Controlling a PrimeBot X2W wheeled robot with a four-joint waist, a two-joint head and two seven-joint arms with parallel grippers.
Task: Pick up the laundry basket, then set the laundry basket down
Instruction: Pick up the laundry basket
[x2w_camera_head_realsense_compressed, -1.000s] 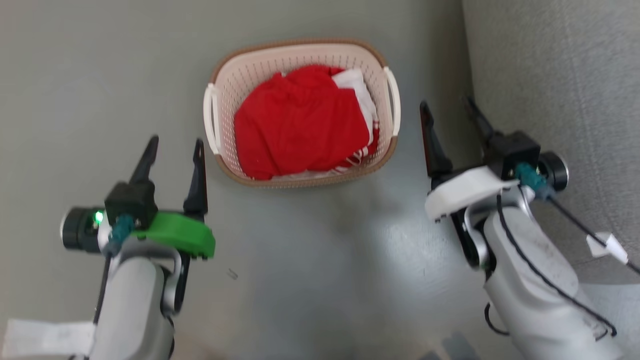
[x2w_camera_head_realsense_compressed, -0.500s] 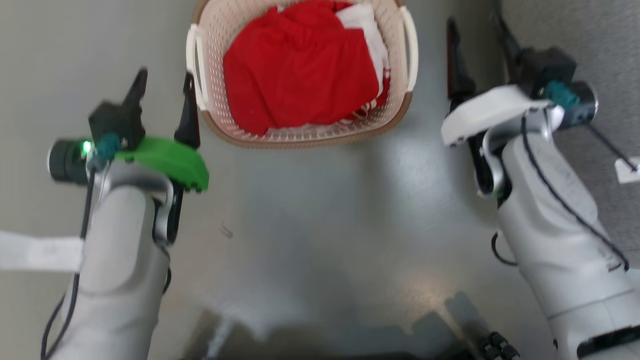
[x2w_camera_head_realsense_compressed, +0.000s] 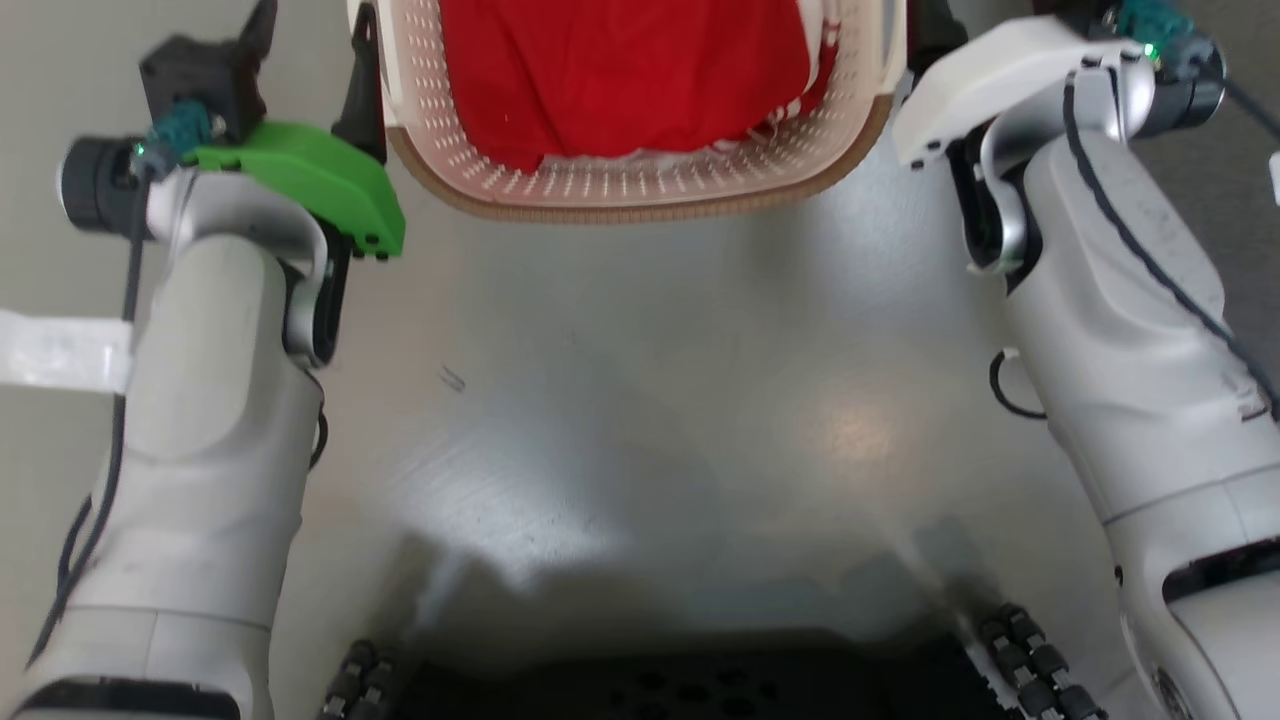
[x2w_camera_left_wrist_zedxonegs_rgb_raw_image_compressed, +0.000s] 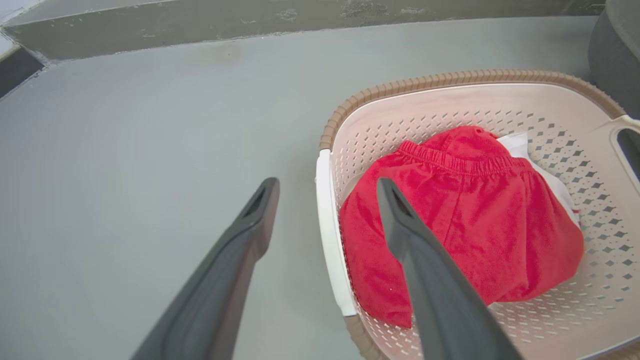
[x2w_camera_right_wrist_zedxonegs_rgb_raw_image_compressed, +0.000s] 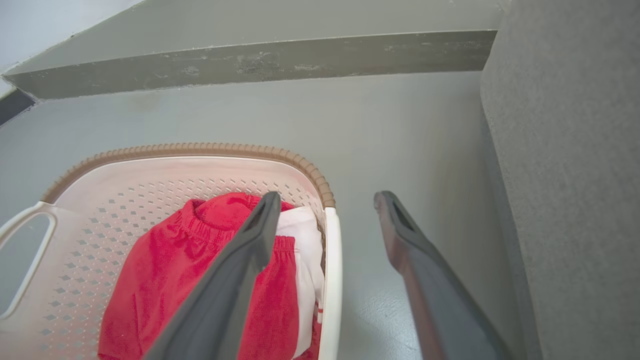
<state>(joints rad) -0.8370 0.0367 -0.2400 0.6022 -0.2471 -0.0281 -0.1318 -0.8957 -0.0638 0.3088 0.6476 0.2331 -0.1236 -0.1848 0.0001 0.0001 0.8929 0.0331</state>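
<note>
Head view: the small cream-white perforated plastic laundry basket (x2w_camera_head_realsense_compressed: 640, 180), brown woven-look rim nearest, stands on the smooth grey floor (x2w_camera_head_realsense_compressed: 640, 400) at the picture's top edge. It holds a crumpled red garment (x2w_camera_head_realsense_compressed: 620, 70). The left gripper (x2w_camera_head_realsense_compressed: 315, 20) flanks its left side, fingers spread. A broad stretch of floor separates the basket from the robot's dark base (x2w_camera_head_realsense_compressed: 680, 690).

Left wrist view: the spread fingers straddle the white left handle (x2w_camera_left_wrist_zedxonegs_rgb_raw_image_compressed: 330, 240), one over bare floor and the other over red cloth. Floor runs wide to a low grey kerb (x2w_camera_left_wrist_zedxonegs_rgb_raw_image_compressed: 250, 25).

Right wrist view: the right gripper (x2w_camera_right_wrist_zedxonegs_rgb_raw_image_compressed: 327, 196) is likewise spread across the white right handle (x2w_camera_right_wrist_zedxonegs_rgb_raw_image_compressed: 332, 260). Its outer finger is over a narrow floor strip beside a grey fabric-covered block (x2w_camera_right_wrist_zedxonegs_rgb_raw_image_compressed: 565, 175).
</note>
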